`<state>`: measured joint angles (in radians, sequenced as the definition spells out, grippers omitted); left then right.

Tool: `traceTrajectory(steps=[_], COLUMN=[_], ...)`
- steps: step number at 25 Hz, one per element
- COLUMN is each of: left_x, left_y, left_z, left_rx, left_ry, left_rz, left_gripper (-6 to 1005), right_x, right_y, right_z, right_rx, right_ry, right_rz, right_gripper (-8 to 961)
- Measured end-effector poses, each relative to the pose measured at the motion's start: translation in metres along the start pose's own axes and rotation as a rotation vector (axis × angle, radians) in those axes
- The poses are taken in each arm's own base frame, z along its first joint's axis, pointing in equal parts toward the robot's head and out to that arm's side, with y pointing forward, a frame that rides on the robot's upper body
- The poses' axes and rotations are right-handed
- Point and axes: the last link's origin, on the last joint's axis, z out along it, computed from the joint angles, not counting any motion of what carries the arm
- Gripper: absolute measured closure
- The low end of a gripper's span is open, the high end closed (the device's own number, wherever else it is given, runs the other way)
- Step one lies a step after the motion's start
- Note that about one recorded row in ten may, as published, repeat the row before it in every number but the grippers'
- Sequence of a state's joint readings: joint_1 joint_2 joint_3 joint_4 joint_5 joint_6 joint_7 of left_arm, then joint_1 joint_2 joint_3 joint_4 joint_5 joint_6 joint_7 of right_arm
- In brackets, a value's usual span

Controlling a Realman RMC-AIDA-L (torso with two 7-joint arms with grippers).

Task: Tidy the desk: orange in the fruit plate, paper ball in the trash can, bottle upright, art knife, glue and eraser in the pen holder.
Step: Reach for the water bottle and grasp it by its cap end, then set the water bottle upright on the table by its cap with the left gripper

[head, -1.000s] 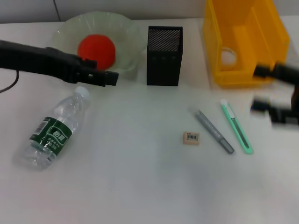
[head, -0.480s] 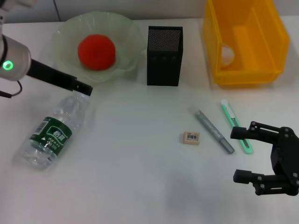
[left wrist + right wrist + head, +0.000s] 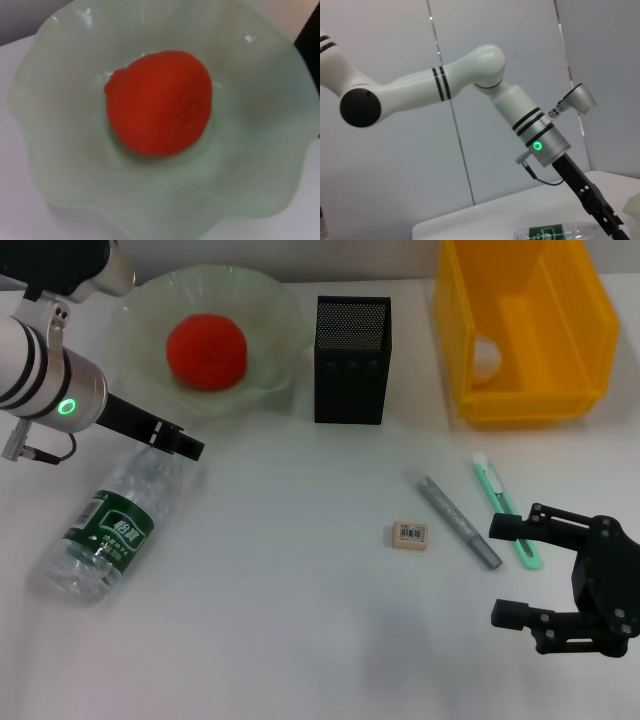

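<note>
The orange (image 3: 205, 350) lies in the pale green fruit plate (image 3: 275, 310); the left wrist view shows the orange (image 3: 159, 102) filling the plate's middle (image 3: 260, 165). The clear bottle (image 3: 108, 525) lies on its side at the left, cap towards the plate. My left gripper (image 3: 185, 445) hovers just over its cap end. The paper ball (image 3: 486, 358) sits inside the yellow bin (image 3: 525, 400). The grey glue stick (image 3: 458, 522), green art knife (image 3: 505, 508) and eraser (image 3: 409, 535) lie on the desk. My right gripper (image 3: 503, 570) is open and empty, just in front of the knife.
The black mesh pen holder (image 3: 350, 360) stands at the back between the plate and the bin. The right wrist view shows my left arm (image 3: 540, 140) and the bottle's green label (image 3: 550, 233). The desk is white.
My left arm has drawn back from the plate and now hangs over the bottle's cap. My right gripper has come from beside the bin to the front right, near the knife.
</note>
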<state>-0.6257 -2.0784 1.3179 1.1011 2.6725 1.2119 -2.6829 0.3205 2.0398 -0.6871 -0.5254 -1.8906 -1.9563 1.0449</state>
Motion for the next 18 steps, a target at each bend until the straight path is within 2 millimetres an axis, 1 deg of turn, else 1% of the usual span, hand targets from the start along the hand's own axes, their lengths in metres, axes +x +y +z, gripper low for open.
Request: traceTrajectory(steps=[3, 9, 12, 14, 18], left_x=[-0.002, -0.007, -0.011, -0.013, -0.023], left_y=[-0.002, -0.003, -0.003, -0.003, -0.002], left_z=[0.004, 0.005, 0.002, -0.005, -0.029], left_rx=[0.027, 0.036, 0.032, 0.016, -0.09], left_ry=[-0.007, -0.013, -0.008, 0.014, 0.116], left_rz=[0.017, 0.019, 0.024, 0.031, 0.055], left_gripper=[159, 358, 474, 551, 543], right_x=[0.003, 0.008, 0.007, 0.007, 0.006], right_y=[0.001, 0.003, 0.002, 0.002, 0.001], right_z=[0.001, -0.005, -0.006, -0.006, -0.008], right_rx=[0.01, 0.038, 0.044, 0.045, 0.058], right_ry=[-0.004, 0.0, -0.002, -0.003, -0.011], right_rz=[0.004, 0.01, 0.008, 0.008, 0.006], right_gripper=[101, 101, 101, 101, 100])
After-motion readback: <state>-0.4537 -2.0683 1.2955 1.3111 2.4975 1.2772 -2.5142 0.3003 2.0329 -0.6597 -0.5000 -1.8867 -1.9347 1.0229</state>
